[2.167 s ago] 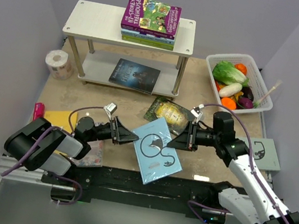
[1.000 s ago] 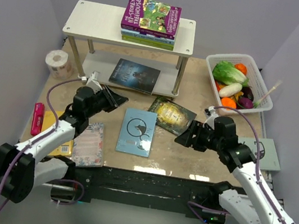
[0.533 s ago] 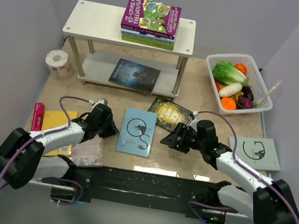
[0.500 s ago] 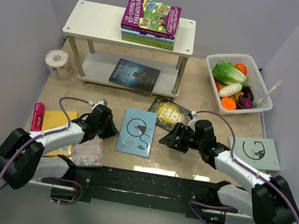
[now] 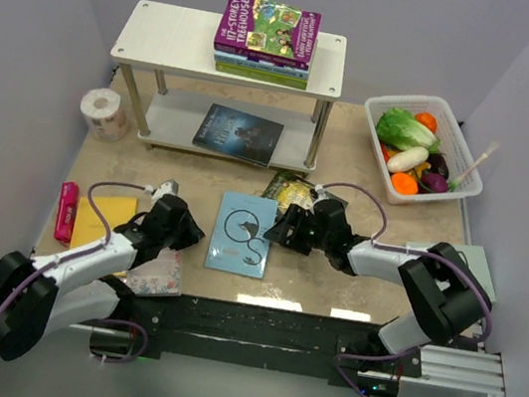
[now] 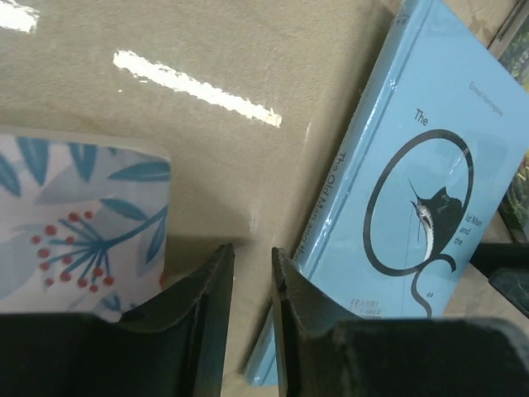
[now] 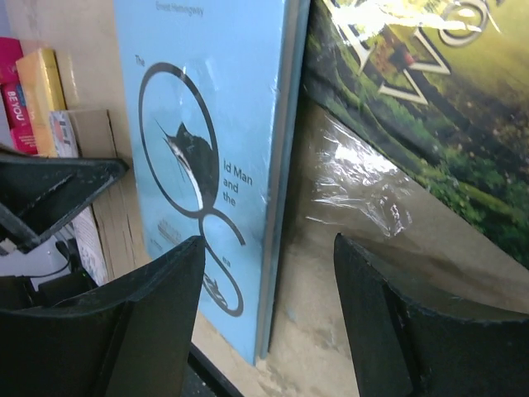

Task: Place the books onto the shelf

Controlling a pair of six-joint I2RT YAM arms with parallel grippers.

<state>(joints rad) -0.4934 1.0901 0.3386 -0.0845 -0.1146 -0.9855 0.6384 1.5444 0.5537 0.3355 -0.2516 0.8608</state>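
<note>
A light-blue book lies flat on the table between my two grippers. My left gripper sits low at its left edge, jaws a narrow gap apart with only bare table between them. The right gripper is wide open over the book's right edge, one finger above the blue cover. A dark green book lies just beyond it. The shelf carries a stack of books on top and a dark book on the lower board. Yellow and floral books lie at the left.
A white basket of vegetables stands at the back right and a toilet roll left of the shelf. A pink marker lies by the yellow book. A grey-green book shows behind the right arm.
The left gripper has come down from near the shelf to the blue book's left edge, its jaws closing slightly. The right gripper has slid left to the book's right edge.
</note>
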